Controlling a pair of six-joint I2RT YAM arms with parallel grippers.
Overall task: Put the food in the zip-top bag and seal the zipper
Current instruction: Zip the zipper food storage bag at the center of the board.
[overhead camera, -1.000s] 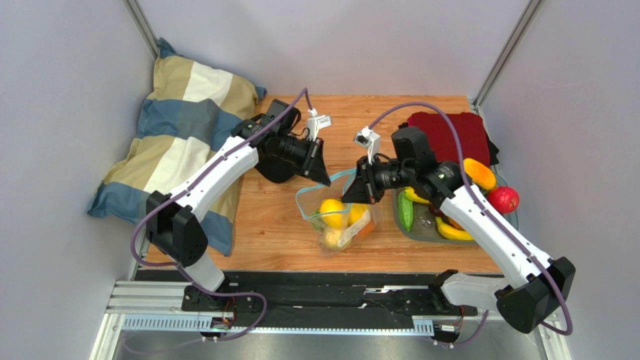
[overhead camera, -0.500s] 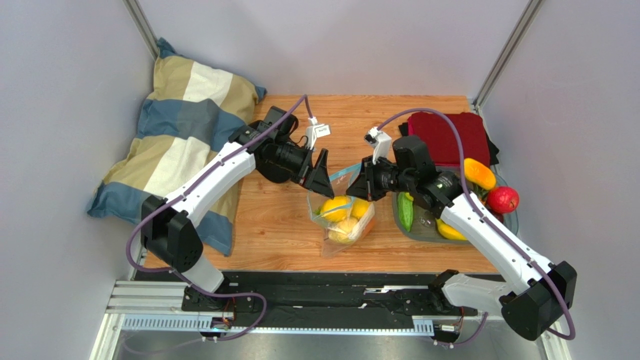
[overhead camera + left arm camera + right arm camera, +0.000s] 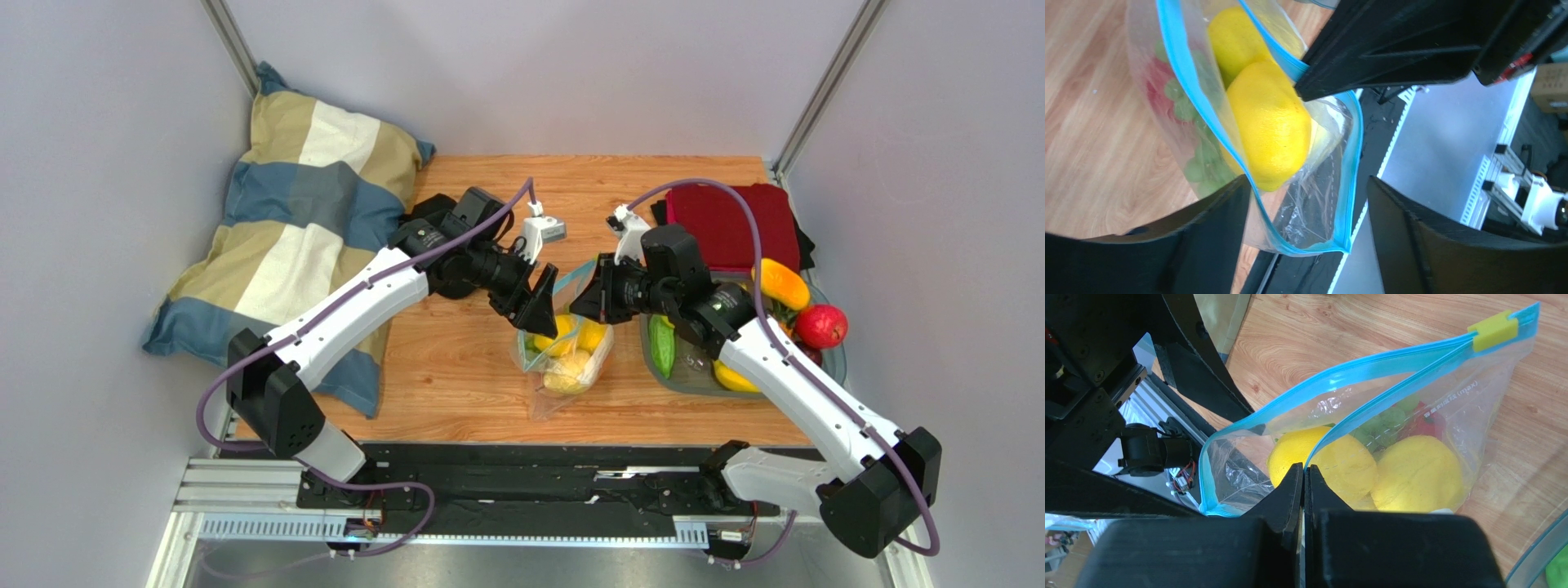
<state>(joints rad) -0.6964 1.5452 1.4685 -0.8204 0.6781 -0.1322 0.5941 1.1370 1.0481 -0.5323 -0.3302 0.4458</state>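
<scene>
1. The zip-top bag (image 3: 567, 361) sits on the wooden table (image 3: 454, 368), just left of the grey tray (image 3: 672, 385), with its mouth gaping.
2. Inside the bag are yellow fruits (image 3: 1269, 122), green grapes (image 3: 1195, 165) and something red (image 3: 1425, 419).
3. Right gripper (image 3: 1304, 471): the jaws are pressed together on one lip of the zipper (image 3: 1389, 366). The yellow slider (image 3: 1493, 329) is at the strip's far end.
4. Left gripper (image 3: 1308, 184): the fingers are spread wide and straddle the bag's mouth, clamping nothing. I cannot tell whether they touch the other lip.
5. A cucumber (image 3: 662, 347), bananas (image 3: 736, 377) and a red fruit (image 3: 822, 326) are at the tray.
</scene>
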